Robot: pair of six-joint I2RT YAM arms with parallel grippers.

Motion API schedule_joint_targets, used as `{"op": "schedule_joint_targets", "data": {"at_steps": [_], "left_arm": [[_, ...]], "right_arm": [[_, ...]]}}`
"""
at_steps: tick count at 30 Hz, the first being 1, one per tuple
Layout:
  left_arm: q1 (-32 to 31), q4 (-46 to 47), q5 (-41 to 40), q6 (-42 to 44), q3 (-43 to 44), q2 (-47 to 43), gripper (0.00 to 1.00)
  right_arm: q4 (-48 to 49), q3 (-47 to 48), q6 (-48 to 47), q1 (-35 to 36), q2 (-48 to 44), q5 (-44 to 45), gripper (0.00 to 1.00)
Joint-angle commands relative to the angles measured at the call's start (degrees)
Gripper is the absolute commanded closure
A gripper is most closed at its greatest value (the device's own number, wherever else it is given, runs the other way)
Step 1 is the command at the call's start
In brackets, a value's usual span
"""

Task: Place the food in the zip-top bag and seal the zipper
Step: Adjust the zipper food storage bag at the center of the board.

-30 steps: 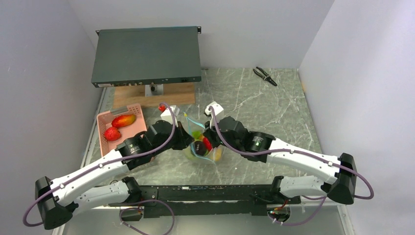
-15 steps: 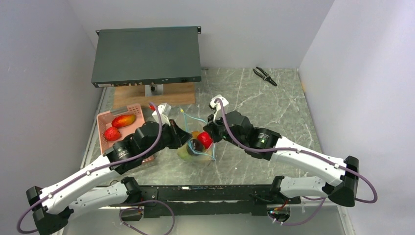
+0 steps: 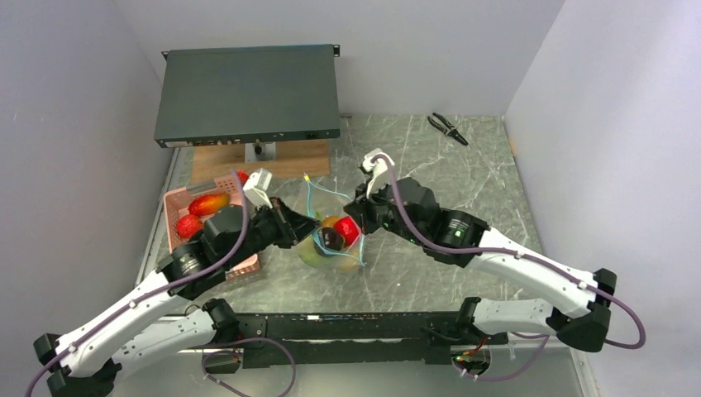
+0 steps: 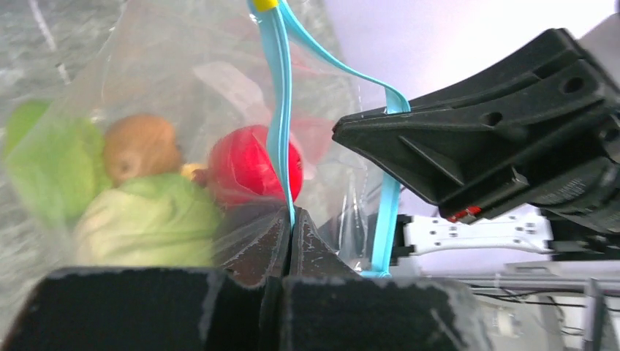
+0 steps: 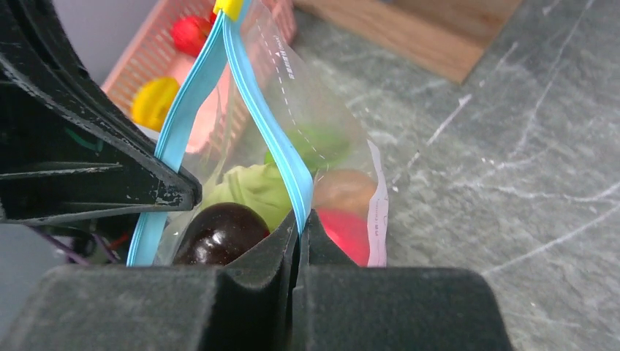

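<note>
zip-top bag [image 3: 329, 248] sits near the middle of the tabletop [image 3: 463, 190], between the two grippers. left gripper [image 4: 291, 219] is pinched tight on one strip of the zipper [image 4: 278, 110]. right gripper [image 5: 300, 223] is pinched tight on the opposite strip. the teal strips stand apart at the grips and meet at a yellow slider [image 5: 228, 7] on the far end. food [image 5: 219, 234] inside: red, green, dark purple. more food lies in the pink basket [image 3: 171, 217] by the left edge.
</note>
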Motion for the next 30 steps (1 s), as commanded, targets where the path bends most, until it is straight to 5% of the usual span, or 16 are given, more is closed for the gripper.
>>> {"op": "schedule_joint_targets", "data": {"at_steps": [1,5,8,13,17,26,30], "left_arm": [[-0.1,6.4,0.9,-3.3,-3.1,-1.8,1.0],[1.2,5.1,-3.6,-5.6,-9.9,-0.8,1.0],[4.3,5.6,0.8,-5.6,-11.5,-0.3,1.0],[4.3,6.8,6.8,0.4,-1.0,-0.5,1.0],[4.0,6.6,9.2,1.1,4.0,-1.0,1.0],[4.6,11.0,6.9,-7.9,-13.0,-3.1,1.0],[4.6,13.2,9.8,-4.9,-10.3,-1.8,1.0]], "right_arm": [[6.2,-1.8,2.7,-1.0,-0.5,-2.7,1.0],[9.0,-7.2,6.9,-3.1,4.8,-5.0,1.0],[6.2,-4.8,7.4,-4.2,8.1,-5.2,1.0],[-1.3,8.5,2.7,-4.0,7.5,-4.8,1.0],[1.1,7.9,3.7,-4.0,3.7,-7.2,1.0],[1.9,-2.9,7.9,-5.2,7.5,-6.0,1.0],[0.5,0.4,5.8,-5.2,8.2,-5.7,1.0]]}}
